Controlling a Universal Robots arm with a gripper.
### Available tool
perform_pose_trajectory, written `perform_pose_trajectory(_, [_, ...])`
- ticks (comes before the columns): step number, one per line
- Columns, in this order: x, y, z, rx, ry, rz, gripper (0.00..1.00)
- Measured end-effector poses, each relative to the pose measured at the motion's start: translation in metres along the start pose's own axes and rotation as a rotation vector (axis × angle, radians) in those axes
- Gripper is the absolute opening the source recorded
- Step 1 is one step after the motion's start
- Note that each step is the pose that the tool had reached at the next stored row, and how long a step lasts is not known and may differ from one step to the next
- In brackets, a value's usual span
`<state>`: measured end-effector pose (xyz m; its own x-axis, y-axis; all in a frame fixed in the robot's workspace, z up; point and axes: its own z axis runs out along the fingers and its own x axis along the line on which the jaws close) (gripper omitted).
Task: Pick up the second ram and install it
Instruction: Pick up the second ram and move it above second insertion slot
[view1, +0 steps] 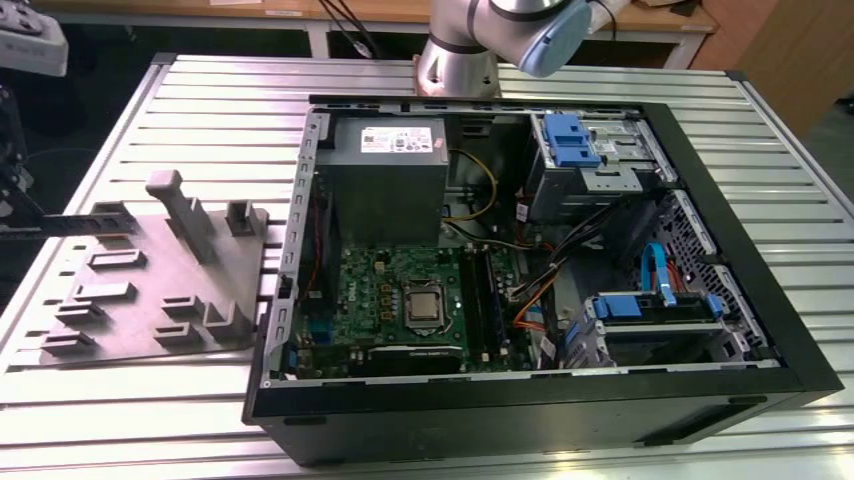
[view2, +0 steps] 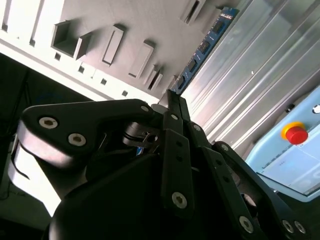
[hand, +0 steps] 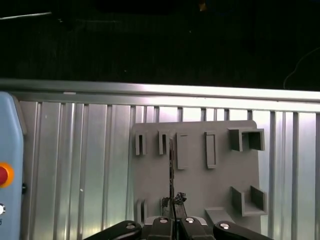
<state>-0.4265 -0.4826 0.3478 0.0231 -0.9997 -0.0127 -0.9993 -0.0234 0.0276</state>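
Now thin flat 2nd ram (view2: 202, 47) pinched btwn black fingers (view2: 176, 112).

The table (view1: 160, 110) is ribbed metal, pale and brushed, with a soft shine. The fixture plate (hand: 200, 185) on it is grey plastic, matt, without any gloss. The second ram (view2: 204, 47) is a smooth dark blue-green circuit board with small matt black chips. The gripper (view2: 172, 98), closed on it, is matt black with bright metal screws. The computer case (view1: 534, 420) is matt black outside and bare grey sheet metal inside; its motherboard (view1: 387, 290) is green, a little glossy.
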Motion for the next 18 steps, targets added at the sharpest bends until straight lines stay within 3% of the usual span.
perform_pose_trajectory(18, [-0.0007,0.0014,-0.0507,0.0002,-0.0007,0.003,0.11])
